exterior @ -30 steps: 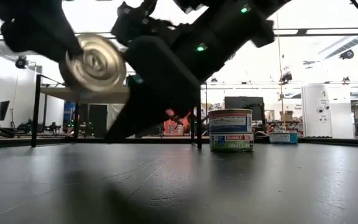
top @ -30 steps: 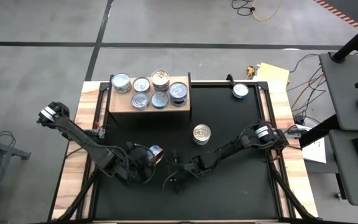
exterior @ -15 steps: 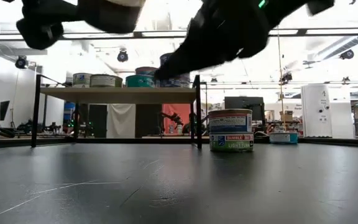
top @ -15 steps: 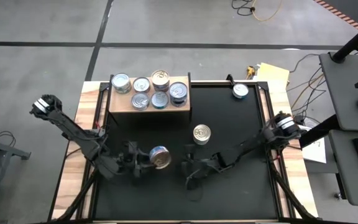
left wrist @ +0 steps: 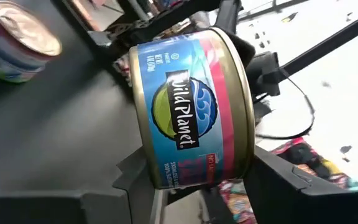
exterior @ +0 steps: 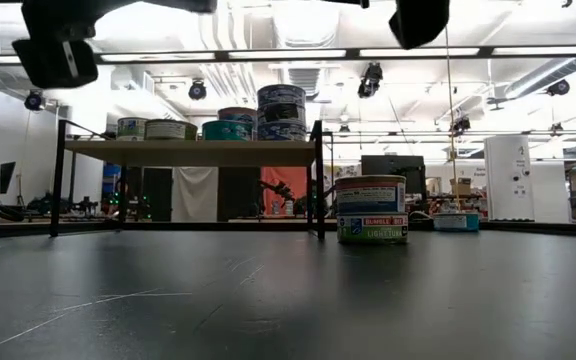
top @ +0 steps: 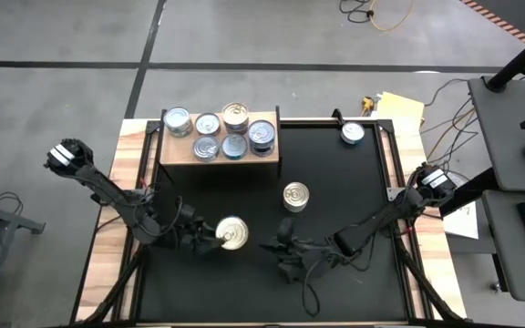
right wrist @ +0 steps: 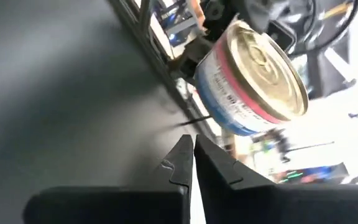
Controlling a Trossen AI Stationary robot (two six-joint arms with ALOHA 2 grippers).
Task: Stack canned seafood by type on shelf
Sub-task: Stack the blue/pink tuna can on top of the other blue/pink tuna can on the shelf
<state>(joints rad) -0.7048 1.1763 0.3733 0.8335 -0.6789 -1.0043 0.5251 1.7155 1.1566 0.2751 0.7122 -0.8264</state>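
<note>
Above the black tabletop (top: 335,173), toward six o'clock, your left claw (top: 210,239) is clamping a short round gold-topped tin with a blue and pink label (top: 232,233), holding it clear of the surface. Your right claw (top: 285,255) is sitting at five o'clock with its fingers pressed together on nothing. You are heading for a light-brown wooden shelf (top: 219,150) at eleven o'clock that is already carrying about seven tins (top: 233,117), some doubled up. Watch the crowding: a low approach could be knocking a stack over. Three more tins (top: 296,196) are waiting on the tabletop, two stacked in the centre, one at one o'clock.
</note>
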